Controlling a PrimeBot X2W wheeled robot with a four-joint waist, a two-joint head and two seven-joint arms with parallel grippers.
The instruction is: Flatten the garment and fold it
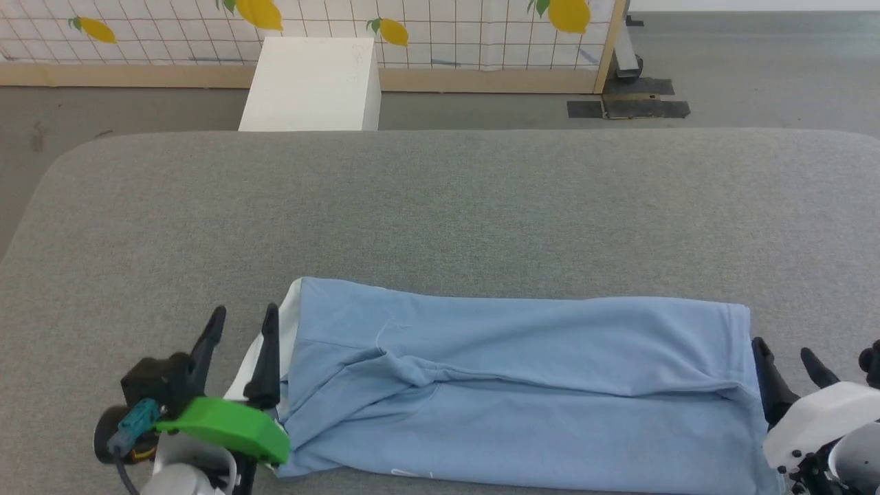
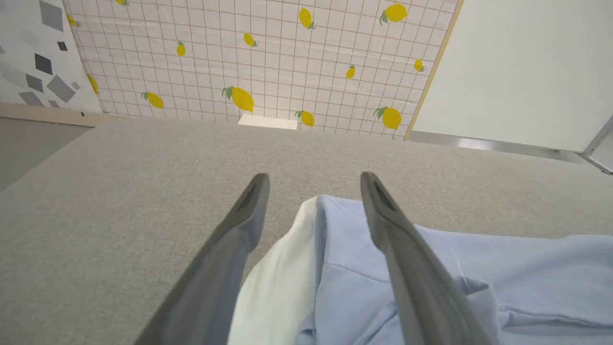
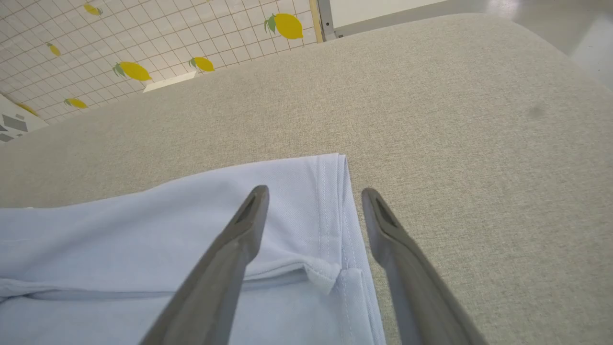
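The soft light-blue cloth garment [image 1: 522, 385] lies as a long folded band along the near edge of the grey fabric-covered tabletop [image 1: 440, 206]. A creased ridge runs through its middle. The left gripper [image 1: 245, 313] stands spread wide and empty, straddling the white part [image 2: 282, 268] at the garment's left end. The right gripper [image 1: 782, 349] is likewise spread and empty over the hemmed right end. Pinching only the top layer would likely peel the fold apart. Unequal pulls from the two ends could skew the band, deepen the ridge, or drag cloth over the near edge.
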